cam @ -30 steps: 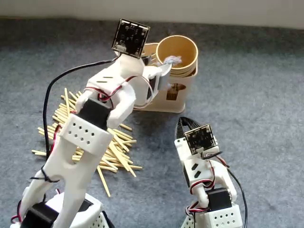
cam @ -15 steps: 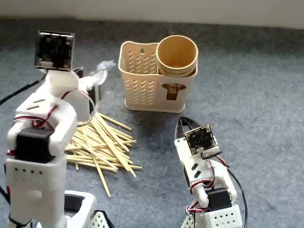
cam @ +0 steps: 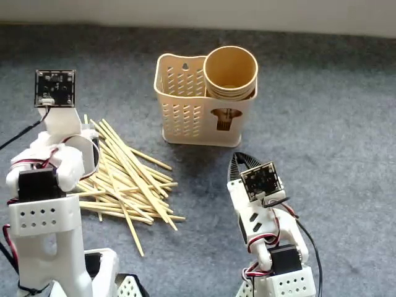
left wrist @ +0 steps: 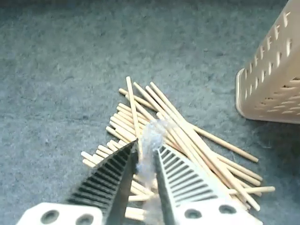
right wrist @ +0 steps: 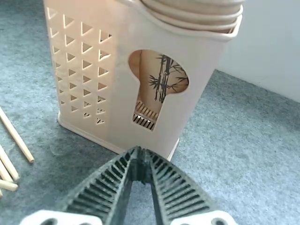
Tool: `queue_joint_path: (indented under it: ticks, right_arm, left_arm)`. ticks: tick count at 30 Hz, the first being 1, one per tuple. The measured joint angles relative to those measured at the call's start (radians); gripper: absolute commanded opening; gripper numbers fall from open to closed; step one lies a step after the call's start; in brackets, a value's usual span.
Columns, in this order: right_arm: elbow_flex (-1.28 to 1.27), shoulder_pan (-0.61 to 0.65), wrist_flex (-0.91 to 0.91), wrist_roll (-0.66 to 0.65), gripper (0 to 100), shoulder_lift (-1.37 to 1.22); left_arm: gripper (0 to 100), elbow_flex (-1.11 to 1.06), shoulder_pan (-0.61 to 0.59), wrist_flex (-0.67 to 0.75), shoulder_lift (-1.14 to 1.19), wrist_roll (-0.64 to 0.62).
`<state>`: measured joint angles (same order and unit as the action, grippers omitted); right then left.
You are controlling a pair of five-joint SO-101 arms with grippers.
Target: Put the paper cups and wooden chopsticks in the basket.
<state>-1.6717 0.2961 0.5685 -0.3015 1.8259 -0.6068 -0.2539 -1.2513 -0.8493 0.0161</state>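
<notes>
Left end effector (left wrist: pixel 145 149), barely parted with a fluff wisp (left wrist: pixel 152 131) between, hangs over the chopsticks (left wrist: pixel 187 136) slanting toward the basket (left wrist: pixel 272 84); the clenched right end effector (right wrist: pixel 139 151) sits farther off.

Likely an indoor robot test bench: grey carpet (cam: pixel 328 130) meeting a pale wall (cam: pixel 260 11).

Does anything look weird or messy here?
Yes. A tuft of grey fluff clings between the left gripper's jaws, likely picked off the carpet, and the chopsticks lie in a scattered heap beside the basket.
</notes>
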Motion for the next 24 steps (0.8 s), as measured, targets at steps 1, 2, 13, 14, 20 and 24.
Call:
queue_joint_path:
  ticks: [1, 2, 13, 14, 20, 24]
  right_arm:
    - [0.0, 0.0, 0.0, 0.0, 0.7, 0.0]
    - [0.0, 0.0, 0.0, 0.0, 0.7, 0.0]
    - [0.0, 0.0, 0.0, 0.0, 0.7, 0.0]
    - [0.0, 0.0, 0.0, 0.0, 0.7, 0.0]
    - [0.0, 0.0, 0.0, 0.0, 0.7, 0.0]
    - [0.0, 0.0, 0.0, 0.0, 0.7, 0.0]
  left_arm:
    - [12, -0.02, -0.011, 0.0, 0.0, 0.0]
    - [12, -0.041, -0.02, 0.0, 0.0, 0.0]
    - [13, -0.224, -0.146, 0.114, 0.0, 0.157]
    - [13, -0.224, -0.16, 0.126, 0.0, 0.161]
    - [13, -0.224, -0.175, 0.146, 0.0, 0.176]
    - [13, -0.222, -0.175, 0.146, 0.011, 0.176]
